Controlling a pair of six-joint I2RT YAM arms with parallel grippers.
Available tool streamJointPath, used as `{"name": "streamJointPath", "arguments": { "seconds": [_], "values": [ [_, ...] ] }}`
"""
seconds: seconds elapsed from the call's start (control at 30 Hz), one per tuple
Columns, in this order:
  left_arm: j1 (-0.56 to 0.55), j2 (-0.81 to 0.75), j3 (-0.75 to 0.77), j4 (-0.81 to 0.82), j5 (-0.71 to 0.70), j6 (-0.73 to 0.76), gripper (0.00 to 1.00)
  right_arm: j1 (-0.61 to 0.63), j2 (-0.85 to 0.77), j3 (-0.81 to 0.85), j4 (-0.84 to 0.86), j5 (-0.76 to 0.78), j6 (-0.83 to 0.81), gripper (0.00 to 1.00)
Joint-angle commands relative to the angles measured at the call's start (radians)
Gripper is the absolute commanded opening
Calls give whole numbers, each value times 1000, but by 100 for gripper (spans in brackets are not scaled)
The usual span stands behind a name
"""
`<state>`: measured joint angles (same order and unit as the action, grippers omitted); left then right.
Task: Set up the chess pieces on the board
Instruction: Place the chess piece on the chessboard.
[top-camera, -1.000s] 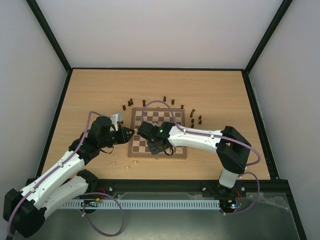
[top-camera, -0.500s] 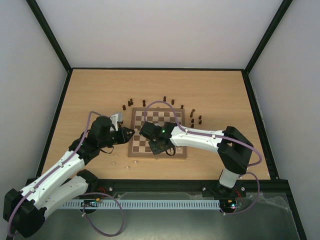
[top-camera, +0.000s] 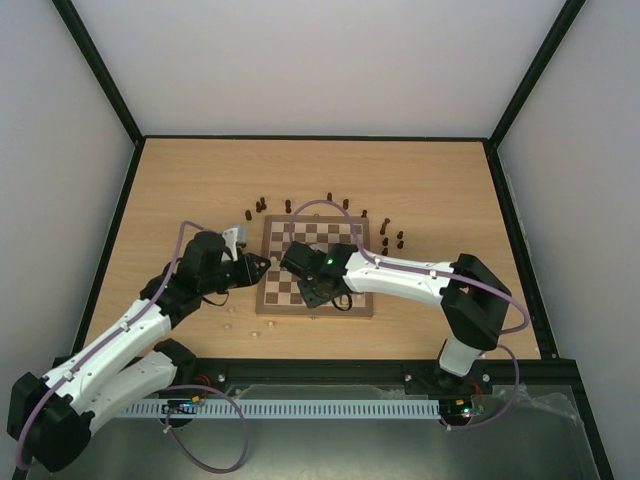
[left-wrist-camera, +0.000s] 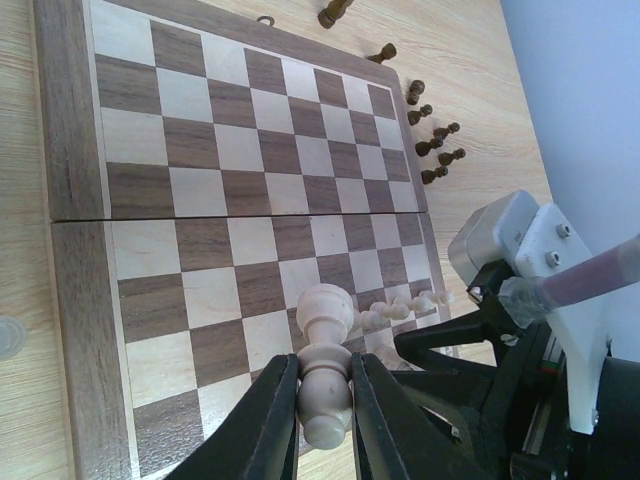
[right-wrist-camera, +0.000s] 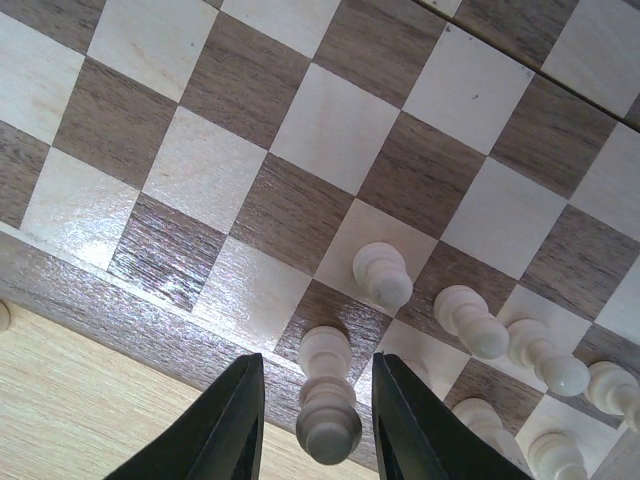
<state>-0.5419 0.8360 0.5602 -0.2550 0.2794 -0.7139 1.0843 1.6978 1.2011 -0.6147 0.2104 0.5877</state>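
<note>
Left gripper (left-wrist-camera: 325, 398) clamped on a single pale cream piece (left-wrist-camera: 325, 345), pinched high on its body between both fingers, its base sticking out past the tips. From overhead this gripper sits at the left edge of the board (top-camera: 300, 236), about midway along that side. Board lies flat near the middle of the tabletop (top-camera: 200, 180); most squares bare. A few pale specks on the tabletop off the board's near-left corner, too small to identify. Right gripper (right-wrist-camera: 320, 425) over the board's near row, left of centre, jaws parted. Between them stands a cream piece (right-wrist-camera: 327, 405), upright on a dark square in the row next to the border, with a visible gap to each finger, so nothing gripped. Just beyond it, one row in, a cream pawn (right-wrist-camera: 383, 276) on a pale square. More cream pieces (right-wrist-camera: 470, 322) run off to the right in a line, close together. Dark pieces (top-camera: 262, 204) all off the board: scattered along its far edge, with a tighter cluster (top-camera: 399, 239) beside the far-right corner, some upright, a couple possibly lying down.
</note>
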Motion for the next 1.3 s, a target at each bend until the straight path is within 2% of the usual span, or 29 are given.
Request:
{"name": "streamJointPath", "arguments": {
  "seconds": [0.0,0.3,0.7,0.97,1.27],
  "values": [
    [0,9,17,13,9,6,17,-9,-40,4,-50,18,-2,32],
    [-13,51,38,-6,0,18,17,-9,-138,6,-79,23,4,33],
    [-48,245,249,-249,-25,116,18,-11,-352,-66,-85,38,-9,33],
    [-176,442,408,-407,-136,118,19,-21,-524,-182,-48,29,-18,35],
    [-268,660,542,-554,-217,145,20,-40,-626,-254,-48,0,-52,35]
  ]
}}
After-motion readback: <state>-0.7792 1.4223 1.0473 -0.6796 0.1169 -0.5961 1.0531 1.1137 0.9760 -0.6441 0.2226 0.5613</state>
